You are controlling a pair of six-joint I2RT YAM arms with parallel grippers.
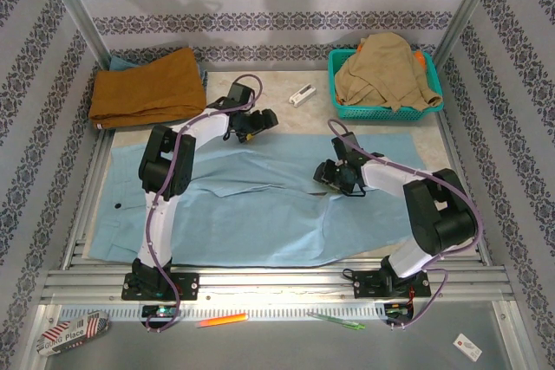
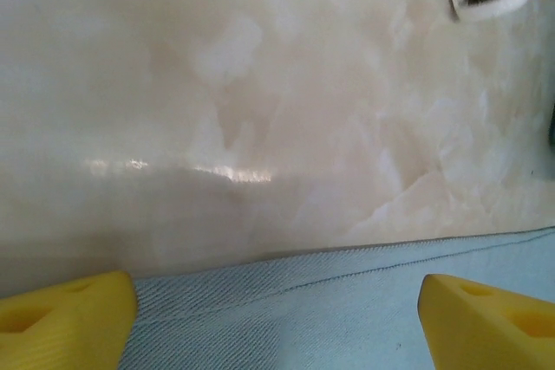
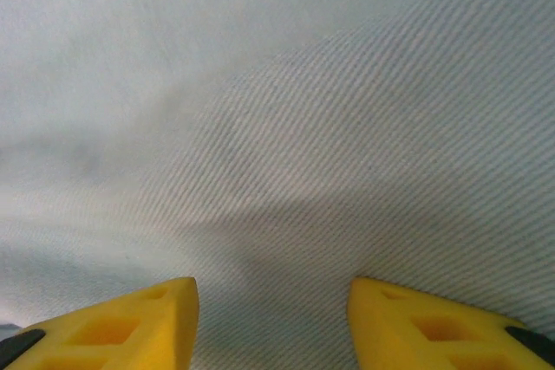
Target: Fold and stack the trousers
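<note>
The trousers [image 1: 260, 205] lie spread flat across most of the tabletop [image 1: 286, 84], their left end reaching the left rail and their near edge running just short of the metal frame at the front. The left gripper [image 1: 253, 124] sits at the far edge of the cloth; in its wrist view its yellow fingers [image 2: 69, 314] stand wide apart with nothing between them, the stitched hem of the trousers [image 2: 329, 309] crossing just ahead of them and bare marble tabletop [image 2: 260, 84] beyond. A small white object [image 1: 301, 94] lies on that bare strip, apart from the hem. The right gripper [image 1: 336, 181] is low over the middle of the trousers, fingers [image 3: 130, 322] partly apart above a soft ridge of cloth [image 3: 286, 127], gripping nothing. The far corners are taken: a folded rust-orange garment [image 1: 147, 84] on the left, a teal basket [image 1: 386, 110] holding a tan garment [image 1: 386, 71] on the right.
</note>
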